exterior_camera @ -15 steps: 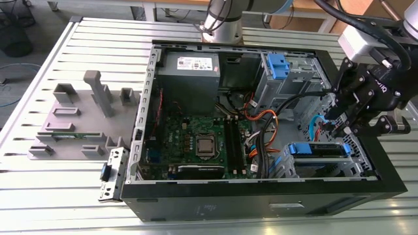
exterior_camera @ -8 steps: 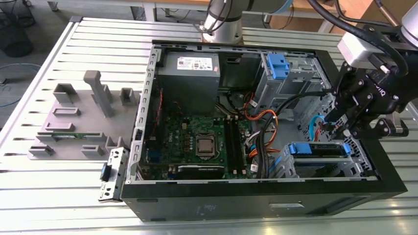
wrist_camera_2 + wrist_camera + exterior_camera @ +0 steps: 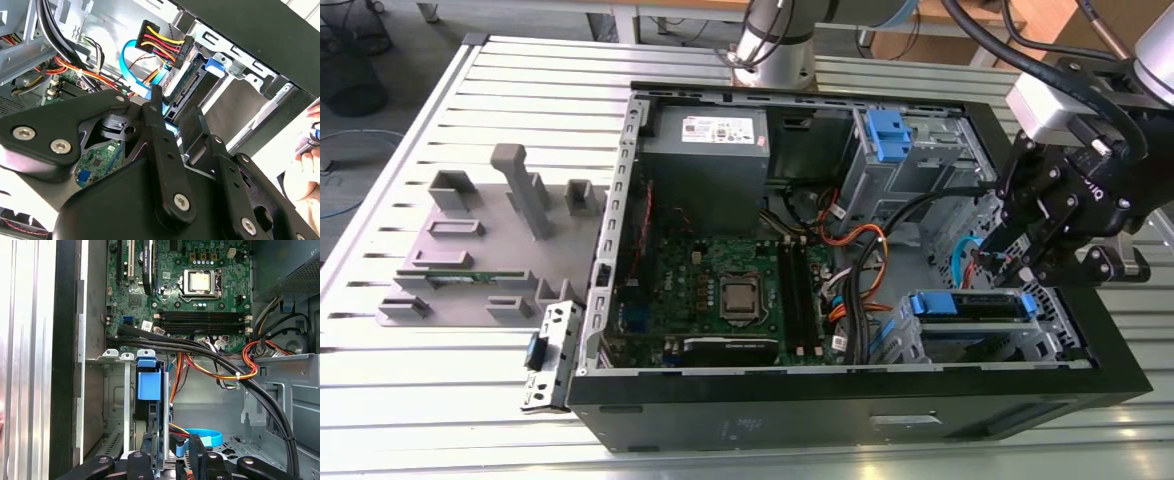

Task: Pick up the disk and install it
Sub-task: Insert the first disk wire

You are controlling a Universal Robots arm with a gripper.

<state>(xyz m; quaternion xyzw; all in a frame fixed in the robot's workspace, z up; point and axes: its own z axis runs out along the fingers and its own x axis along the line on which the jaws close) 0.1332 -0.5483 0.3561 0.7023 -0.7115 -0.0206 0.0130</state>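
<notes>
The disk, a flat drive in a blue carrier frame, lies in the lower drive bay at the near corner of the open computer case, on the exterior view's right. My gripper hovers just above the disk's cable end, fingers apart and open. In the first wrist view the disk is edge-on under its blue carrier handle, running down between my gripper fingers. In the second wrist view the disk's connector edge sits just beyond my gripper.
Bundled black and orange cables cross beside the bay. A multicoloured power plug and blue data cable hang near the disk. The motherboard, power supply, a second blue-handled bay, grey fixtures and a person's hand are around.
</notes>
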